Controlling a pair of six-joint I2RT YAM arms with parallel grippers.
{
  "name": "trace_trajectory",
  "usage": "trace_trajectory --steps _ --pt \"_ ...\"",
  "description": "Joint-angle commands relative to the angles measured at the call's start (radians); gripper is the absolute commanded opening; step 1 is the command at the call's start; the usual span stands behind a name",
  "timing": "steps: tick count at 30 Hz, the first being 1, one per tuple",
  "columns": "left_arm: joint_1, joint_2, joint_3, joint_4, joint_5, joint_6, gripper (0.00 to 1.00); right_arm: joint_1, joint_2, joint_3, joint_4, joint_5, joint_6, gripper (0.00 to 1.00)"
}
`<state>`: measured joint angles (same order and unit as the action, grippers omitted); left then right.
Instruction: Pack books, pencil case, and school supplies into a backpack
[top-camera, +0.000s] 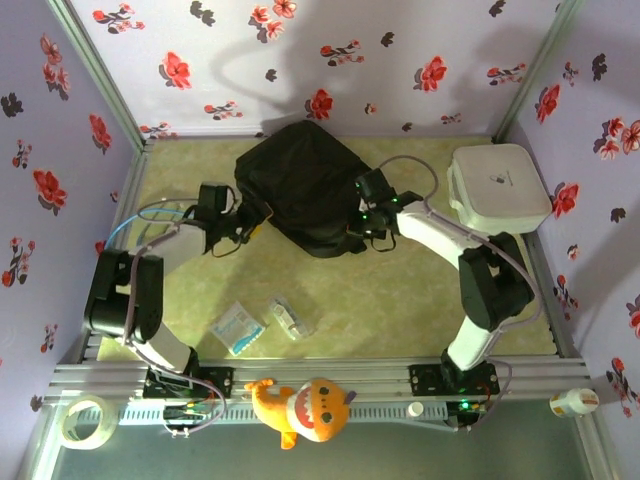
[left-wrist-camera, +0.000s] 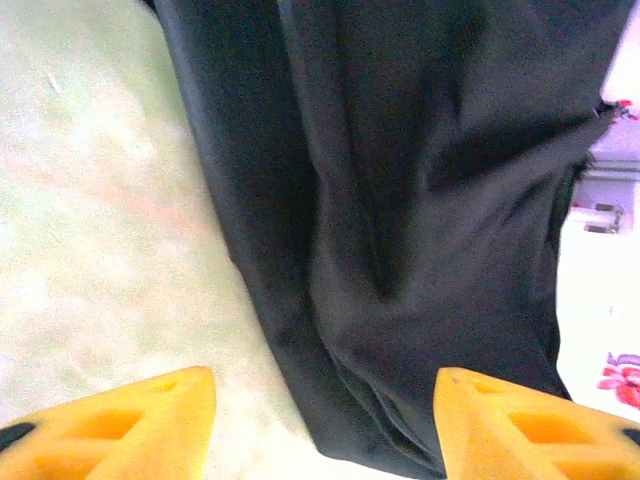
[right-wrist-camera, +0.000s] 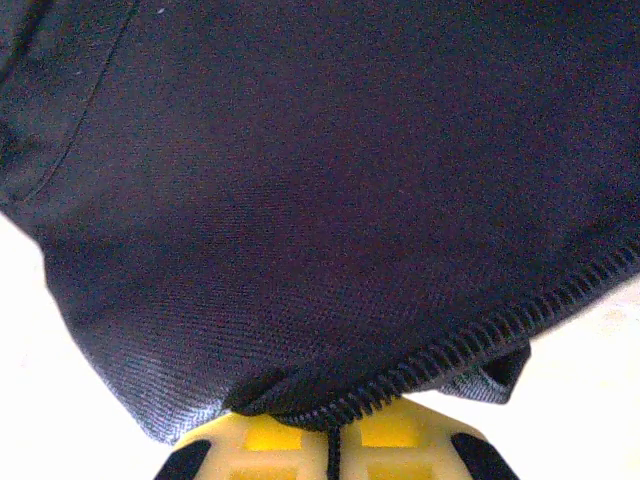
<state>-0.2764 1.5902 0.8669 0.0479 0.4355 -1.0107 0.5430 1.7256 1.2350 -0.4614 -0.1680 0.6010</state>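
1. The backpack (top-camera: 300, 185) lay flat at the middle-back of the table (top-camera: 400, 310), between my two arms.
2. My left gripper (left-wrist-camera: 325, 400) was spread wide and held nothing. The backpack's black fabric sat ahead of it and ran down between the yellow fingers (left-wrist-camera: 150, 420).
3. My right gripper (right-wrist-camera: 330, 440) was closed tight, pinching the backpack's zipper edge on its right side.
4. The pencil case (top-camera: 290, 318) lay near the table's front edge, just beside a flat packet (top-camera: 238, 328) and well apart from both grippers.
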Motion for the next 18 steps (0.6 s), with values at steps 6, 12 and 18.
trace_trajectory --steps 6,12,18 --pt "-0.181 0.019 -0.056 0.221 -0.082 -0.253 0.62 0.063 0.089 0.099 0.102 -0.099 -0.001 0.00" --pt "-0.202 0.102 0.001 0.302 -0.086 -0.320 0.59 0.082 0.094 0.086 0.123 -0.106 0.017 0.00" --pt "-0.211 0.155 0.046 0.252 -0.097 -0.303 0.35 0.081 0.070 0.050 0.124 -0.079 0.026 0.00"
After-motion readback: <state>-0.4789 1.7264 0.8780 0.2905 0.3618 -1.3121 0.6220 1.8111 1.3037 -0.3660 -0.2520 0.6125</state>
